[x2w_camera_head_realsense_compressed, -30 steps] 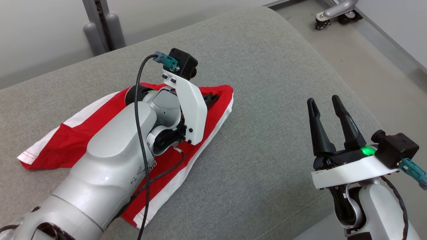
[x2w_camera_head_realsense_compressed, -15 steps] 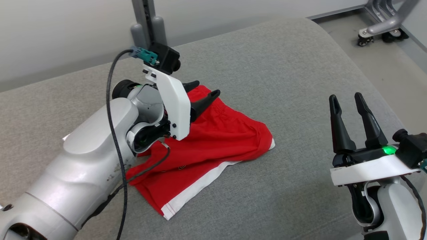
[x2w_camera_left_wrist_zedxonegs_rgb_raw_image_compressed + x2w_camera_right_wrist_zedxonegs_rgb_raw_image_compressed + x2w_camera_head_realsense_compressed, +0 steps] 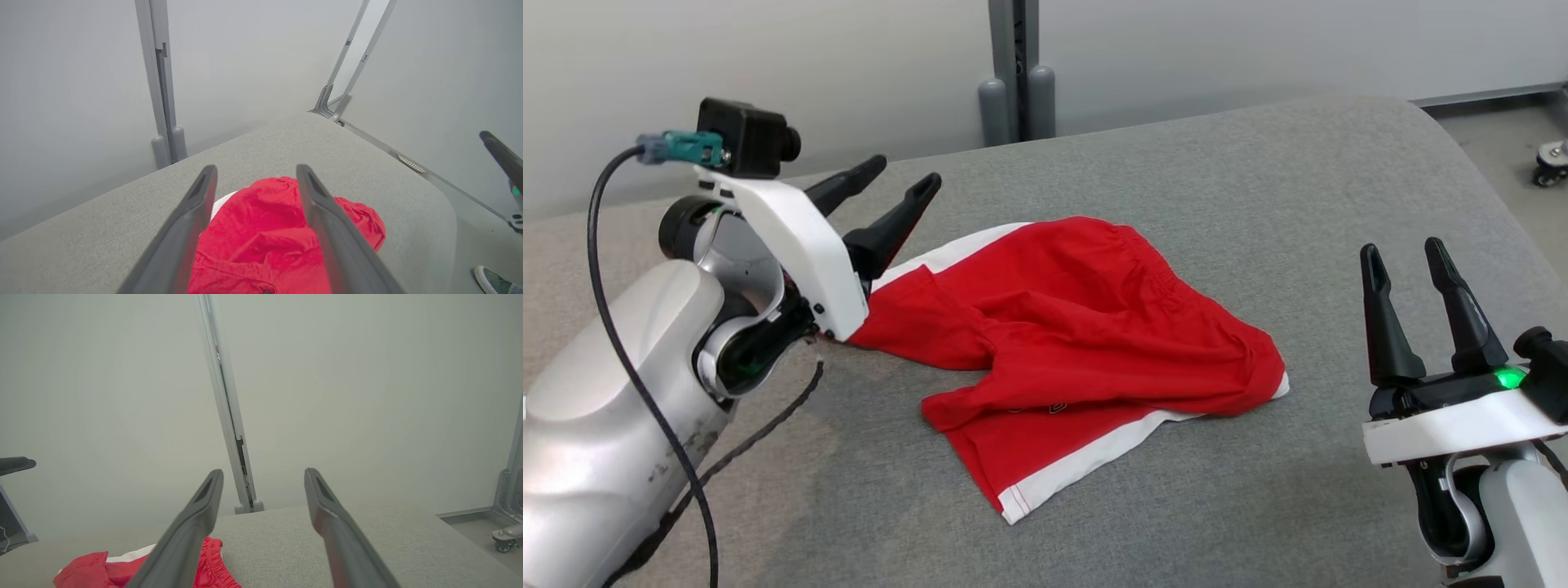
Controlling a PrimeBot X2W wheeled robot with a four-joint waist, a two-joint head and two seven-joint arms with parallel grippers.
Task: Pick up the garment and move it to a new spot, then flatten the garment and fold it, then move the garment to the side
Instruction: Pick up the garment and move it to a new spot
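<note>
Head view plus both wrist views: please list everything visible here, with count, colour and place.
garment: one, red with white trim, crumpled mid-cushion.
cushion: one, grey, beneath the garment.
post: one, grey, upright behind the cushion.
castor: one, grey, floor, far right.
shoe: one, dark with white sole, floor, left wrist view's lower right.
left end effector: one, dark, open, empty, raised by garment's left edge.
right end effector: one, dark, open, empty, right of garment.
</note>
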